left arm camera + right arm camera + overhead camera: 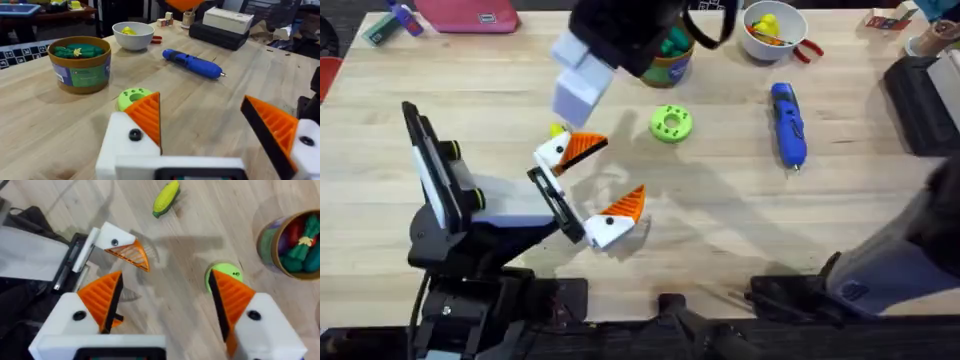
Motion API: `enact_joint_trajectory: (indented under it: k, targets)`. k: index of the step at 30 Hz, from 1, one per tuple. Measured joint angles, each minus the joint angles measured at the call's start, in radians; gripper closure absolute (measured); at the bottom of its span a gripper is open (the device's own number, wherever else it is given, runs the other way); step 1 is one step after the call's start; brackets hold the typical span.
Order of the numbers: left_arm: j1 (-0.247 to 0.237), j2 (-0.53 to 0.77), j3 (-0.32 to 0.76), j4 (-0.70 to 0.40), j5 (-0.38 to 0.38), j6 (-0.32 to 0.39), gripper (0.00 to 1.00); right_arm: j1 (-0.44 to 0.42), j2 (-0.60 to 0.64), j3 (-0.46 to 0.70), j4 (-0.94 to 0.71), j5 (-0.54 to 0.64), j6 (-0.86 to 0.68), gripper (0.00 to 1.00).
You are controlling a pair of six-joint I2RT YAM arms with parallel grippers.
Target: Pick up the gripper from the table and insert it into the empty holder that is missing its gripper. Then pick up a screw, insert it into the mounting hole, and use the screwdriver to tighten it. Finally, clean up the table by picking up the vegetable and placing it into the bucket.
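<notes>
While screwdriver (pixel 788 124) lies flat, wooden table (pixel 720 230) stretches plank-grained.

On the table (pixel 720 230), the vegetable (pixel 557 131) lay just behind the left gripper (pixel 588 185). The bucket (pixel 669 62) stood farther back — toy pieces inside — with the screwdriver (pixel 787 124) well to its right, before a bowl (pixel 772 32).

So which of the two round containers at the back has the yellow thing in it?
The white bowl, at the far right near the blue screwdriver. The other one, the green bucket with a tan rim, holds green toy pieces instead.
</notes>
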Motion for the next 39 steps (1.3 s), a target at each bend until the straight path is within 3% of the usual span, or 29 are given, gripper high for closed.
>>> enact_joint_trajectory:
  k: [7, 9, 10, 17, 24, 39]
  targets:
    - [0.000, 0.000, 0.000, 0.000, 0.000, 0.000, 0.015, -0.063, -0.187, -0.330, 0.155, -0.007, 0.072, 0.008]
    - [0.000, 0.000, 0.000, 0.000, 0.000, 0.000, 0.016, -0.112, -0.269, -0.454, 0.198, -0.011, 0.109, 0.009]
    - [0.000, 0.000, 0.000, 0.000, 0.000, 0.000, 0.016, -0.204, -0.392, -0.632, 0.254, -0.010, 0.163, 0.008]
    - [0.000, 0.000, 0.000, 0.000, 0.000, 0.000, 0.015, -0.348, -0.550, -0.934, 0.326, 0.070, 0.294, 0.008]
    - [0.000, 0.000, 0.000, 0.000, 0.000, 0.000, 0.015, -0.395, -0.568, -1.025, 0.404, 0.171, 0.386, 0.008]
    - [0.000, 0.000, 0.000, 0.000, 0.000, 0.000, 0.015, -0.430, -0.561, -1.034, 0.464, 0.196, 0.426, 0.007]
